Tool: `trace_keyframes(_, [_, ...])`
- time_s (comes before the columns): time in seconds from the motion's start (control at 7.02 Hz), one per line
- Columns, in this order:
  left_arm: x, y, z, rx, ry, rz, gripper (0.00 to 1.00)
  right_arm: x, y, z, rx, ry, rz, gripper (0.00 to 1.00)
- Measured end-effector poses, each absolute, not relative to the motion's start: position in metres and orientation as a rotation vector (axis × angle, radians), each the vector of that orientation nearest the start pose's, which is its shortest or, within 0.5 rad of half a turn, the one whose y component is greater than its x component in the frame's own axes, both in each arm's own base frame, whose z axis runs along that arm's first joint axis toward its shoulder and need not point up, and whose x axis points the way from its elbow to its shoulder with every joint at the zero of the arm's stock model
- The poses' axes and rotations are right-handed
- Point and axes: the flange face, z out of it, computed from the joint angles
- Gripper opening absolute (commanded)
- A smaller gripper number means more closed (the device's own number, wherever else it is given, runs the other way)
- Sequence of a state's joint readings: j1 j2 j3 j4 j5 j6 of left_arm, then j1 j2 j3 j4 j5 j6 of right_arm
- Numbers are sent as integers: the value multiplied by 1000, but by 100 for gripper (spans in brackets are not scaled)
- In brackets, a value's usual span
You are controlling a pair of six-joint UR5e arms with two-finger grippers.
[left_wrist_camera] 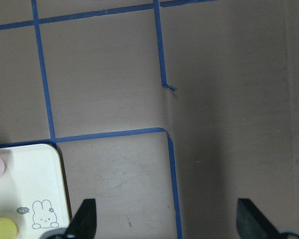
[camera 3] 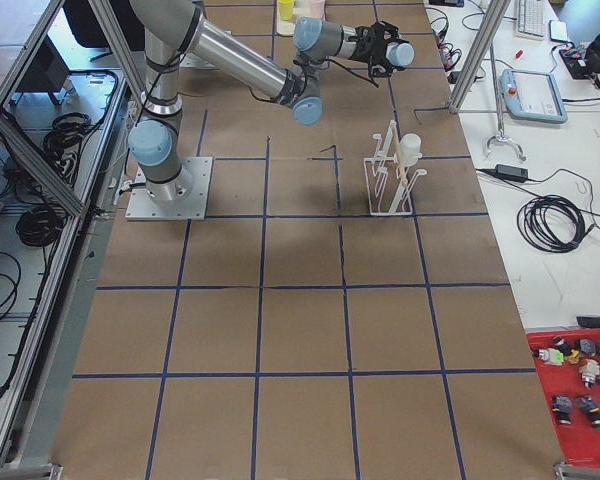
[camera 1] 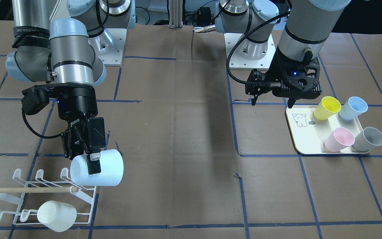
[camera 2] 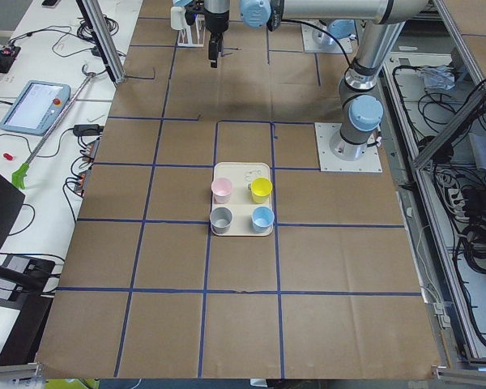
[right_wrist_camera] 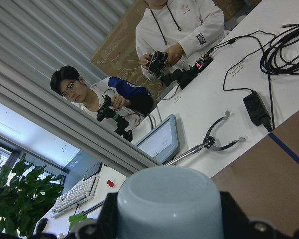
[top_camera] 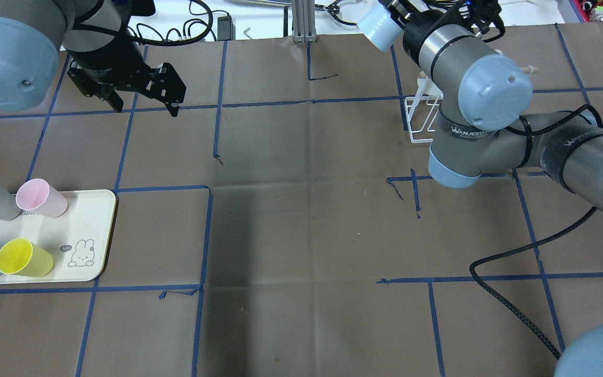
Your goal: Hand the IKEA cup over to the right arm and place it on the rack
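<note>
My right gripper [camera 1: 93,164] is shut on a pale blue-white IKEA cup [camera 1: 102,171]. It holds the cup on its side high above the table, well clear of the white wire rack [camera 1: 28,186]. The right wrist view shows the cup's closed end [right_wrist_camera: 169,204] between the fingers. In the overhead view the cup [top_camera: 380,26] is at the far edge, and my right arm partly hides the rack [top_camera: 421,118]. A second white cup [camera 1: 57,215] hangs on the rack's front row. My left gripper [camera 1: 272,103] is open and empty, above the table near the tray's corner; its fingertips [left_wrist_camera: 84,219] stand wide apart.
A cream tray [camera 1: 302,139] with a bunny print holds a yellow cup [camera 1: 327,108], a blue cup [camera 1: 352,108], a pink cup [camera 1: 338,139] and a grey cup [camera 1: 368,139]. A wooden dowel [camera 1: 28,190] crosses the rack. Operators sit beyond the table's far edge [right_wrist_camera: 179,30].
</note>
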State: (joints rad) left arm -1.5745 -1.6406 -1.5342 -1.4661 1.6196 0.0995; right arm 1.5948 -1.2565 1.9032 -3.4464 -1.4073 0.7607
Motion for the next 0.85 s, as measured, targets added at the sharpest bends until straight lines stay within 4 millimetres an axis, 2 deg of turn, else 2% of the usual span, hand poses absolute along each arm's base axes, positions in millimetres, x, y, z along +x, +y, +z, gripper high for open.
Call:
trace_keyframes(0.43, [-113, -529, 486, 46, 3138, -126, 99, 111, -579, 391, 591, 2191, -1504, 9])
trace_keyframes(0.85, [-113, -530, 488, -69, 3140, -130, 99, 81, -584, 391, 568, 2257, -1583, 9])
